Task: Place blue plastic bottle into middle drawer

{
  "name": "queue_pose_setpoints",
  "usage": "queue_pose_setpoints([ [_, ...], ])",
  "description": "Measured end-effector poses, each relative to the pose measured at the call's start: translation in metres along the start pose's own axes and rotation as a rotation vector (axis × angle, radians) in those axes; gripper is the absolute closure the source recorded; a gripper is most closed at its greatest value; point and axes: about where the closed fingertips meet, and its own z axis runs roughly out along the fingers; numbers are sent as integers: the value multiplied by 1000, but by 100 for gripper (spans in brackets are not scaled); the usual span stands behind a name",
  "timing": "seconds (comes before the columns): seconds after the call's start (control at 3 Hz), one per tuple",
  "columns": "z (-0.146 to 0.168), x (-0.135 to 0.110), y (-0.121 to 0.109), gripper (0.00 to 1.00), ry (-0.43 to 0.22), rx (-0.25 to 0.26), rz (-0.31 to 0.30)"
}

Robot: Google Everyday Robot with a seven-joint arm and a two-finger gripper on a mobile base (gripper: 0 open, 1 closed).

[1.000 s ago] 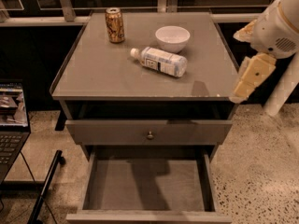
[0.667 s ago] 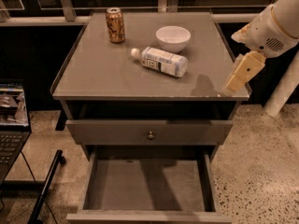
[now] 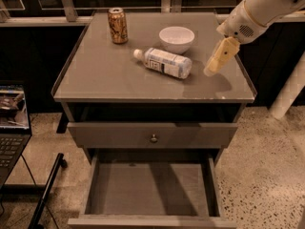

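Note:
The blue plastic bottle (image 3: 164, 62) lies on its side on the grey cabinet top (image 3: 105, 75), its white cap pointing left. My gripper (image 3: 210, 70) hangs on the white arm from the upper right. It is well above the cabinet top, a short way right of the bottle's base and not touching it. It holds nothing. The middle drawer (image 3: 147, 190) is pulled out below, with a bare grey floor and nothing in it.
A gold-brown can (image 3: 117, 26) and a white bowl (image 3: 176, 38) stand behind the bottle. A shut drawer front with a small knob (image 3: 153, 138) sits above the open drawer. A laptop (image 3: 12, 123) and a black bar (image 3: 47, 194) are at the left.
My gripper has moved left from beyond the cabinet's right edge to over the top, closer to the bottle. The bottle, can, bowl and drawer have not moved.

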Motion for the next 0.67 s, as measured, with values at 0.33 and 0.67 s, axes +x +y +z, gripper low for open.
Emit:
queue_pose_setpoints([
  [0.33,1,-2,-1,0,-2,1,-3],
  [0.67,21,-4,-4,0,-52,-19,36],
])
